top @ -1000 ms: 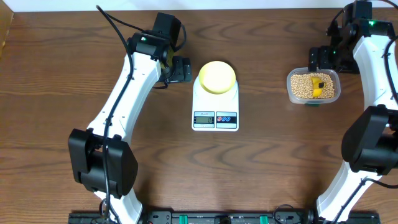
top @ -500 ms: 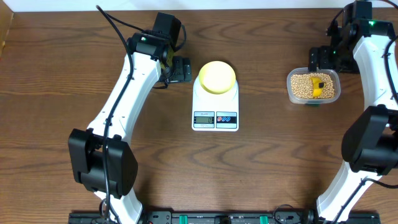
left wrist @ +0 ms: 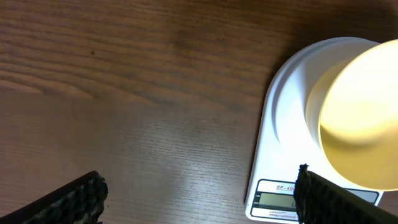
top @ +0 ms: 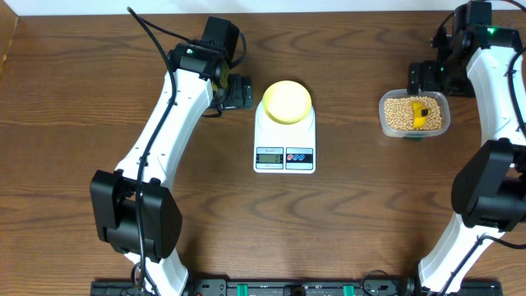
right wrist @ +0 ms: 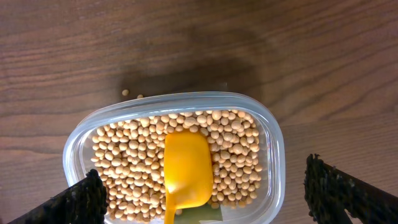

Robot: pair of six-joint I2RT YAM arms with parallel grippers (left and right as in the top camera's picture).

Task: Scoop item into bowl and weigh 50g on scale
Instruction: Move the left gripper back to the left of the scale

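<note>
Found the right fingers (top: 426, 78) parked just off the tub (right wrist: 273, 143), at its 12 o'clock on the overhead view, splayed fully wide and clamped on nothing. Saw the beans (right wrist: 124, 155) heaped in that tub, out at 3 o'clock of the scale (top: 284, 156) and well apart from it. Spotted the yellow scoop (right wrist: 186, 168) lying on the beans, cup near the middle, long axis running 12 to 6, handle heading off toward 6 in the right wrist view, squarely between the two fingers. Noted a couple of loose ones on the desk (top: 345, 222) just outside the tub's rim. Found the left fingers (top: 238, 92) at 9 o'clock of the scale, just beside it, equally wide apart, empty too. Saw the bowl (top: 288, 100) seated on the scale's platform, no beans showing in it. Judged the right arm by far the nearer to the scoop. Reckoned the next move a drop onto the handle, fingers closing across that 12-to-6 line. Rated the job barely begun.
</note>
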